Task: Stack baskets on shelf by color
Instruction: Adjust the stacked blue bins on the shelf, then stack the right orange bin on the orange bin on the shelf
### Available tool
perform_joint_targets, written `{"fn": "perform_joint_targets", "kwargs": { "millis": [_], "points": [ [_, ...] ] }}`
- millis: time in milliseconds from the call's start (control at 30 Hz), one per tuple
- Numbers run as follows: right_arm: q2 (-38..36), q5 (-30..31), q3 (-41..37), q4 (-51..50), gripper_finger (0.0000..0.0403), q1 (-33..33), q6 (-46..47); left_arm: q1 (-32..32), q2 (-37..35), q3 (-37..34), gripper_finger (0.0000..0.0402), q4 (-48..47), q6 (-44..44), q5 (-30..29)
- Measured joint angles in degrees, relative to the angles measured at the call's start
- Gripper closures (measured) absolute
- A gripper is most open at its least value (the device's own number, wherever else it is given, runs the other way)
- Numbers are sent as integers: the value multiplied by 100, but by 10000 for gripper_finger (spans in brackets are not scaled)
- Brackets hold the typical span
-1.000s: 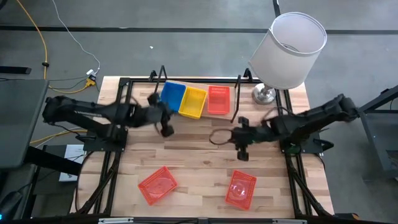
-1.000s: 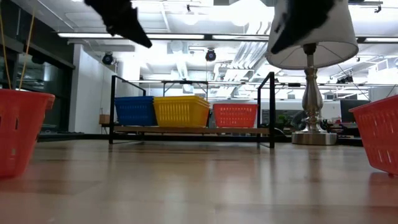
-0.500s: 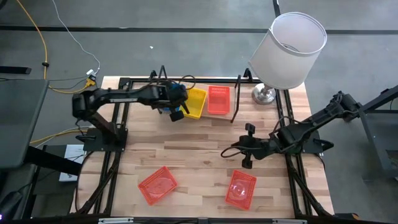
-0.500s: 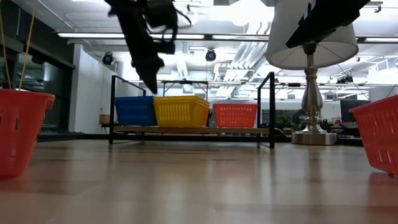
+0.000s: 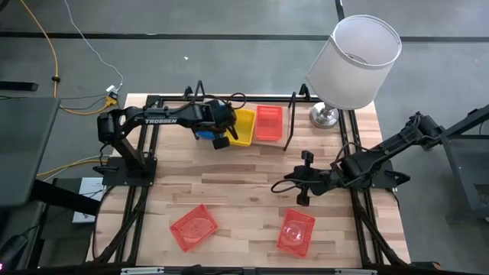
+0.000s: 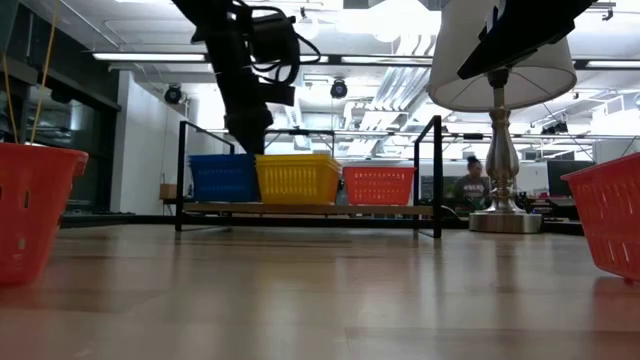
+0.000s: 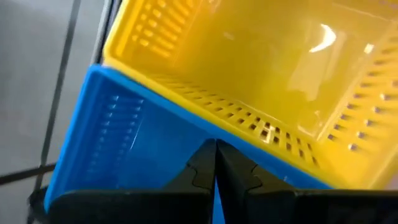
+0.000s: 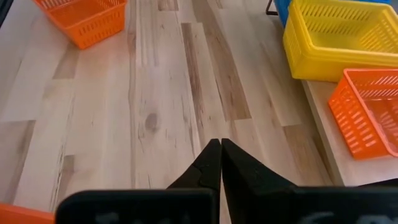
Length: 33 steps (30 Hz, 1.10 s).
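On the shelf (image 6: pixel 300 209) at the table's far side stand a blue basket (image 6: pixel 220 178), a yellow basket (image 6: pixel 298 178) and an orange basket (image 6: pixel 378 185) in a row. The yellow one's side overlaps the blue one's rim (image 7: pixel 124 81). My left gripper (image 7: pixel 216 146) is shut and slants down from above at that seam, hiding most of the blue basket in the high view. Two more orange baskets (image 5: pixel 192 227) (image 5: pixel 296 231) sit on the table near its front. My right gripper (image 8: pixel 221 144) is shut, holds nothing, and hangs above the table's middle right. My left gripper's shut fingertips (image 7: pixel 205 163) stand at the blue basket's rim (image 7: pixel 186 134), right where the yellow basket's side (image 7: pixel 249 127) lies over it. They come from above, slanting toward the right. I cannot tell whether they touch either basket.
A lamp with a white shade (image 5: pixel 355 61) stands at the far right corner beside the shelf's black end loop (image 5: pixel 289 130). Bare wood lies between the shelf and the two front baskets. A person (image 6: pixel 470 185) shows far off in the room.
My left gripper has swung from over the table in front of the shelf's left end toward the far edge and right, sinking and tipping downward over the blue and yellow baskets. My right gripper has drifted a little toward the near edge, then kept still.
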Motion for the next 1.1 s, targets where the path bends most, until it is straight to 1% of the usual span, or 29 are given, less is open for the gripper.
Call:
{"fn": "perform_joint_targets", "kwargs": {
  "millis": [133,300,367,467,567,633,700,767,833,933,1033,1100],
  "points": [
    [0,78,0,0,403,0,-1,-4,0,0,401,213,156,-7],
    [0,100,0,7,403,0,4,-2,-219,4,401,364,225,-667],
    [0,167,0,25,403,0,4,-4,-449,4,401,358,228,-765],
    [2,227,0,106,403,-2,6,-103,-915,4,401,358,96,-657],
    [2,177,0,244,403,-2,69,-335,-1485,4,401,369,-281,-76],
    [4,17,0,256,403,-7,255,-623,-1852,-11,401,384,-555,338],
    [4,-230,0,254,403,-12,415,-1047,-2168,-88,401,418,-805,519],
    [7,-499,0,254,403,-13,556,-1564,-2424,-272,401,537,-1004,492],
    [7,-707,0,251,403,-11,736,-2152,-2662,-610,401,818,-1175,344],
    [7,-1081,0,252,402,-11,982,-3054,-2984,-1297,401,1709,-1568,66],
    [9,-1413,0,251,402,-11,1279,-3893,-3246,-2132,401,3079,-1907,-249],
    [9,-1556,2,248,398,-11,1517,-4391,-3412,-2729,401,4047,-1969,-472]
  ]
}}
